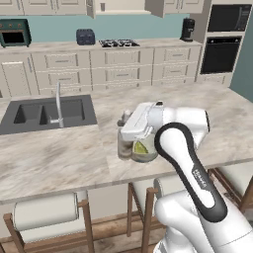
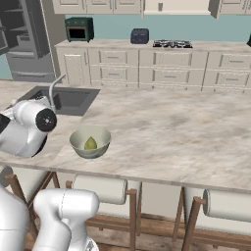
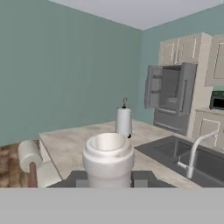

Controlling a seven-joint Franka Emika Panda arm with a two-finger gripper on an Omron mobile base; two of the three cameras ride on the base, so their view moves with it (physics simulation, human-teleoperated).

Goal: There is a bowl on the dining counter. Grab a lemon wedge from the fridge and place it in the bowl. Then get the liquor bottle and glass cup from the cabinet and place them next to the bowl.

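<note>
Hand view: paper towel roll [image 3: 123, 121] beyond liquor bottle [image 3: 108, 158].

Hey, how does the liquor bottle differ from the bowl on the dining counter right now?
The liquor bottle is slim and upright; the bowl is wide and low. The gripper is shut around the bottle's pale neck, while the bowl stands free. The bowl holds the lemon wedge; the bottle is open. Both are side by side near the dining counter's front edge.
</note>
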